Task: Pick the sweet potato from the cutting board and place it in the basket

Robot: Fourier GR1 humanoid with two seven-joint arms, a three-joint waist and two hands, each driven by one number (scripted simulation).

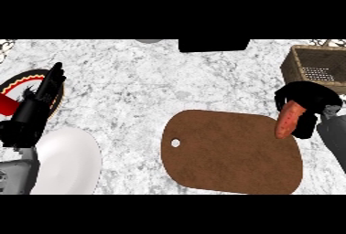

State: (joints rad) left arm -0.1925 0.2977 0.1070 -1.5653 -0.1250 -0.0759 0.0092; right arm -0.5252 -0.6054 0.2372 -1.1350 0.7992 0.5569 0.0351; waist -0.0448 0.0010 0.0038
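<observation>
Orange sweet potato (289,119) upright, wicker basket (317,64) top-right

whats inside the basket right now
The basket shows only its woven walls and a pale mesh patch on its floor; nothing lies in it. The sweet potato is outside it, held in the right hand. The basket's right part is out of view.

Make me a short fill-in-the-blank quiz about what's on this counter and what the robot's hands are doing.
1. The right hand is curled around the orange ____.
2. The brown cutting board has a small ____ near its left edge.
3. The wicker basket sits at the view's upper ____ corner.
4. The left hand rests with its fingers ____, holding nothing.

Missing words: sweet potato; hole; right; straight
</observation>
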